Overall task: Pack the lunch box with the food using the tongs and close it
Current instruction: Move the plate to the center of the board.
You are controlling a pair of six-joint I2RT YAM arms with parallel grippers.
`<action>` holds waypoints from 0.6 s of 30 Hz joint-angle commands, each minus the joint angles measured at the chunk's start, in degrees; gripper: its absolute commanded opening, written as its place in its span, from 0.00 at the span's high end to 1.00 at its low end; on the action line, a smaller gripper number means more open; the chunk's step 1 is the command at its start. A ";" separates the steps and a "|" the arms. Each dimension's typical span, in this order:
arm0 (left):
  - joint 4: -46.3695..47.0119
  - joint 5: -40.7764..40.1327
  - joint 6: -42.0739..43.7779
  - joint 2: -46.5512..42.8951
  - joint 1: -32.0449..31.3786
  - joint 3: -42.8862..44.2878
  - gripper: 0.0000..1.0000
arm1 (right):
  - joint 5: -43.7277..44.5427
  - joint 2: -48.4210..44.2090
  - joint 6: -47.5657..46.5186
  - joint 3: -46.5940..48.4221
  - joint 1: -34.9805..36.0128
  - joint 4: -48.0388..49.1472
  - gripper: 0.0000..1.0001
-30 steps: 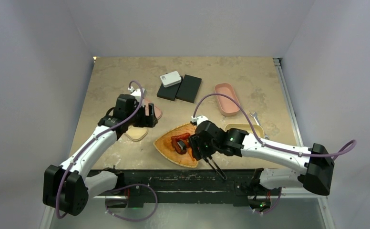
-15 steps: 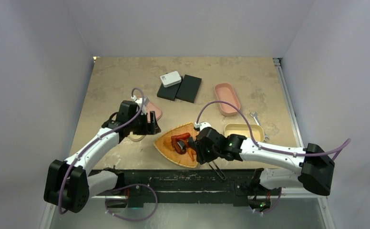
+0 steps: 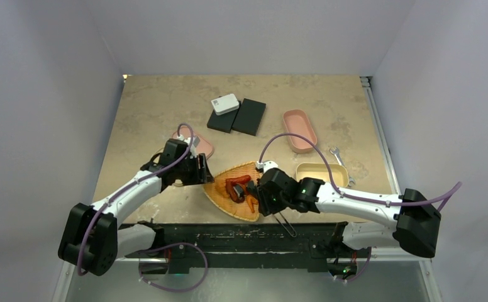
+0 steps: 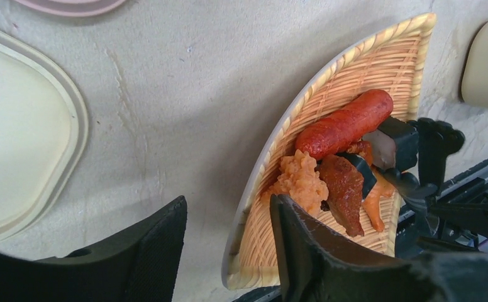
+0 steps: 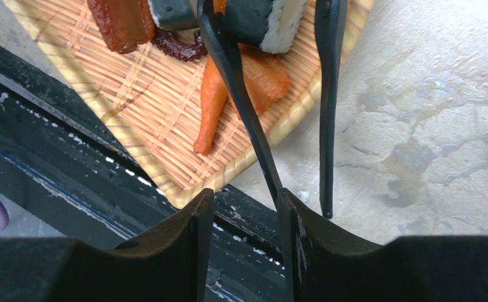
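Top view – bench (image 3: 153, 113): beige stone-look top, arm bases at the bottom edge.
Top view – tray (image 3: 216, 194): orange wicker triangle, lower centre.
Top view – food (image 3: 236, 187): red, orange and dark pieces heaped on the tray.
Top view – left pincer (image 3: 199, 171): at the tray's left rim.
Top view – right pincer (image 3: 261, 200): over the tray's right side, clamped on the tongs (image 3: 285, 225), whose thin arms slant to the lower right.
Top view – beige box (image 3: 320, 171): open, right of the tray.
Top view – pink box (image 3: 299, 130): open, upper right.
Top view – pink lid (image 3: 204, 146): just above the left pincer.
Top view – sundries: black blocks (image 3: 249, 116), white device (image 3: 225, 104), wrench (image 3: 337, 154).
Left wrist – left pincer (image 4: 229, 207): fingers apart, nothing held, with the tray (image 4: 367, 69) rim showing in the gap.
Left wrist – food: sausage (image 4: 345, 124), orange lump (image 4: 301, 182), brown piece (image 4: 345, 192), all on the tray.
Left wrist – beige lid (image 4: 21, 145): left edge, flat on the bench.
Left wrist – right pincer (image 4: 427, 157): right of the food.
Right wrist – right pincer (image 5: 244, 201): fingers at the bottom edge.
Right wrist – tongs (image 5: 235, 82): two dark arms run from the top edge down to the right finger; the grip point is hidden.
Right wrist – roll (image 5: 273, 25): dark with white, between the tongs' arms at the top edge; contact cannot be told.
Right wrist – orange piece (image 5: 268, 78): on the tray below the roll.
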 commanded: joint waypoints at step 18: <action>-3.86 -3.91 -2.42 -1.72 -3.37 0.91 0.63 | 2.57 -1.58 0.70 2.08 0.23 -0.53 0.51</action>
